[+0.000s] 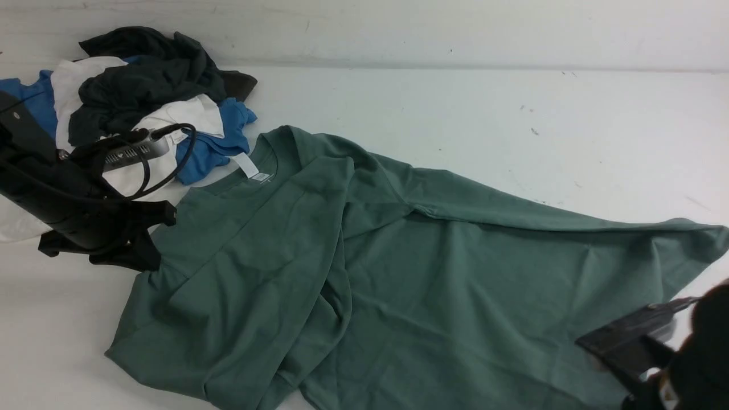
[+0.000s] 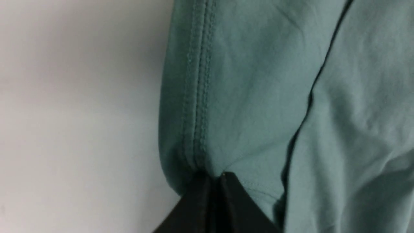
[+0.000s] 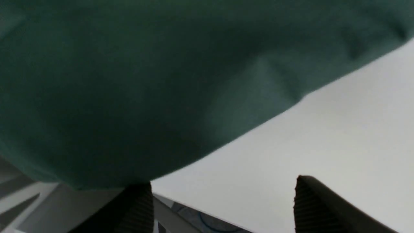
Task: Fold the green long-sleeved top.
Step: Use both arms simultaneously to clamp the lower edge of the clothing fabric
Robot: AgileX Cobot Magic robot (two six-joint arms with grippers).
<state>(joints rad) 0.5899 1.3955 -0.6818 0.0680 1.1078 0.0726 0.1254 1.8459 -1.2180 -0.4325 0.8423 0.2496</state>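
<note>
Left fingers [image 2: 236, 207] pinch green top's [image 1: 433, 273] shoulder; right fingers [image 3: 310, 207] spread alongside.

The left arm [image 1: 57, 210] reaches low over the counter's [image 1: 455, 97] left side, its claw [image 2: 216, 178] pinched tight on a stitched shoulder of the green long-sleeved top [image 2: 258, 97]. The right claw [image 3: 220, 183] sits near the counter's front right corner, jaws spread wide and apparently gripping nothing.

Far left of the white tabletop [image 1: 455, 108]: crumpled heap of clothes. Black garment [image 1: 148, 74] on top, white garment [image 1: 188, 117] beneath, blue garment [image 1: 213, 145] lowest. White possibly two pieces. Tabletop scuffed, dark specks.
</note>
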